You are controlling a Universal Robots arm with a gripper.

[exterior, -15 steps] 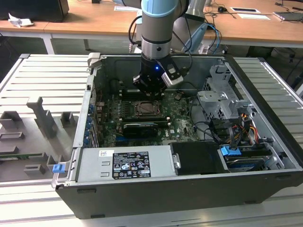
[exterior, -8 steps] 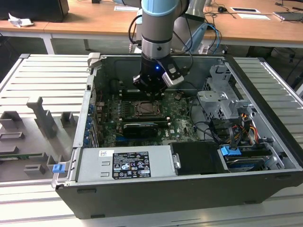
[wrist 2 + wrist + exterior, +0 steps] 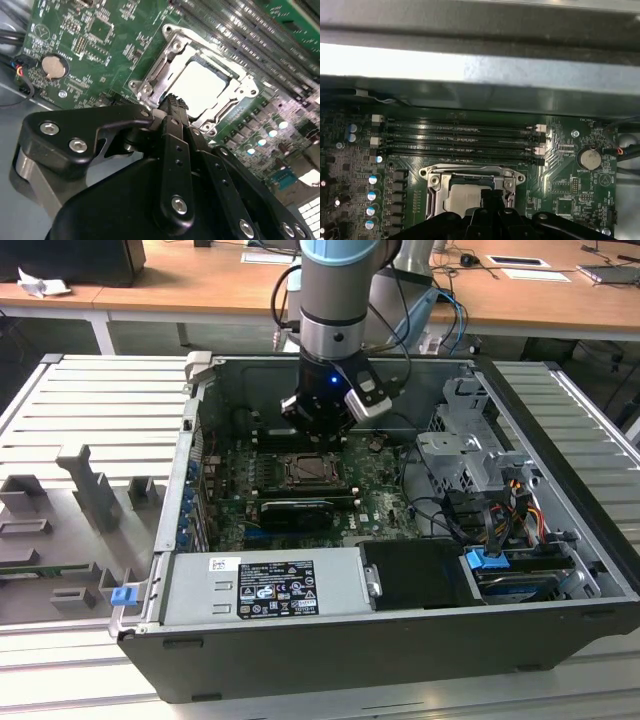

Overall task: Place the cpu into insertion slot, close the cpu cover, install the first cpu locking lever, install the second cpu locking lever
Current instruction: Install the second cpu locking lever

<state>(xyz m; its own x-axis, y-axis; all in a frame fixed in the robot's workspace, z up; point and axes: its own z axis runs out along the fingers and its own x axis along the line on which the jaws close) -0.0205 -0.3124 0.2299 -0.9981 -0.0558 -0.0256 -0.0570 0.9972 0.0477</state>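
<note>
1. gripper hangs over the board, jaws together, holding nothing.
2. cpu lies in the slot, just past the fingertips.
3. cover lies shut around the cpu.
4. memory slots lie at the slot's 12 o'clock in the first wrist view.

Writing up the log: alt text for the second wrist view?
The black pincer hangs just over the edge of the silver cpu cover, which lies closed around the pale cpu seated in the insertion slot, on a green motherboard with a coin cell.
</note>
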